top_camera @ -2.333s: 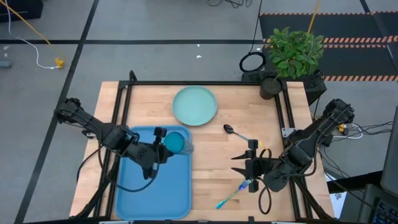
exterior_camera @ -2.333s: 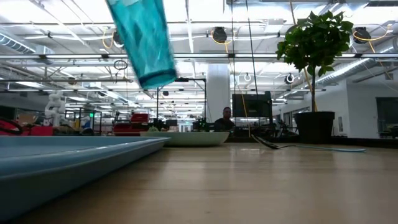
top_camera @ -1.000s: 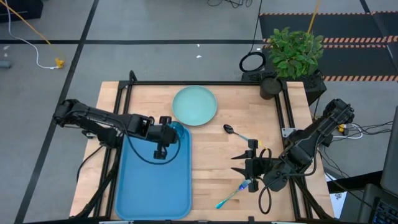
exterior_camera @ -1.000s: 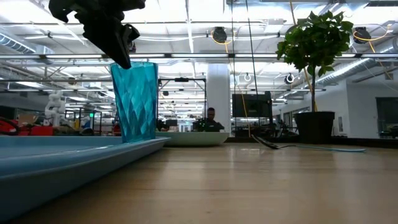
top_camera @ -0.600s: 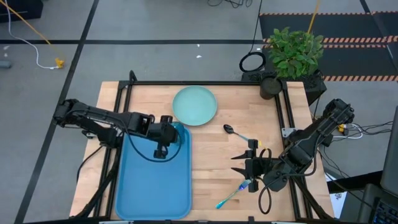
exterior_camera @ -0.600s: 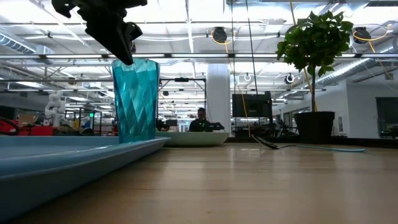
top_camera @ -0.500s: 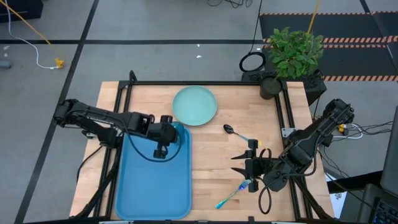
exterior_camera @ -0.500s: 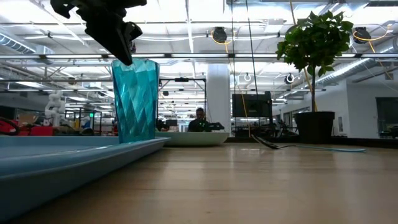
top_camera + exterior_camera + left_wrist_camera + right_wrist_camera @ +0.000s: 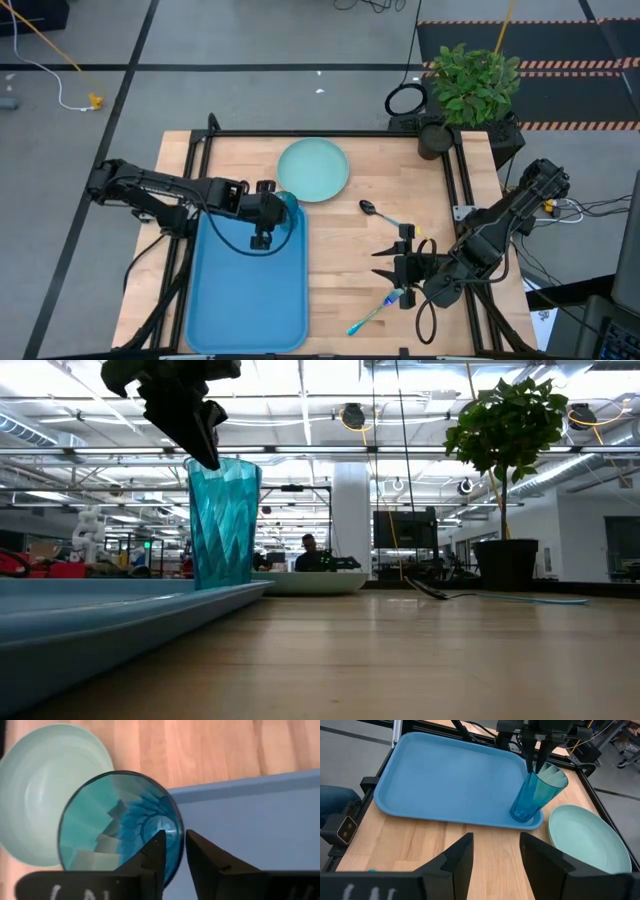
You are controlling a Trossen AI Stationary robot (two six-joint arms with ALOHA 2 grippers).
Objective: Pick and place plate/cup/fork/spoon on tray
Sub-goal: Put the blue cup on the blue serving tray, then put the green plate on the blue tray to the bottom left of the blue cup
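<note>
High view: I see the left gripper [image 9: 277,206] at the far right corner of the bright-blue tray [image 9: 240,300], opening at the rim of the teal tumbler [image 9: 288,203], of which only a sliver shows past the arm. The rest of the tray holds nothing else. The mint-green plate [image 9: 313,169] lies on the bare table just beyond that corner, outside the tray. The spoon [image 9: 377,212] lies on the wood right of the plate; the light-blue fork [image 9: 372,314] lies nearer the front edge, just beside the right gripper [image 9: 385,264], which waits over the table with its fingers spread apart, holding nothing.

Low view: the tumbler [image 9: 222,525] stands upright on the tray [image 9: 120,605], base down near the rim, with the left gripper [image 9: 207,445] letting go of its lip from above. The plate [image 9: 310,582] sits behind on the table. A potted plant [image 9: 505,470] stands at the far right.

Left wrist view: I look down into the tumbler [image 9: 120,827]; its inside is bare. One finger [image 9: 152,857] is inside the wall, the other outside, opening to release the rim. The plate [image 9: 45,780] is just beside it, the tray floor [image 9: 250,820] on the other side.

Right wrist view: the tumbler [image 9: 536,795] stands inside the tray's corner [image 9: 445,780], the plate [image 9: 582,837] close by but outside.
</note>
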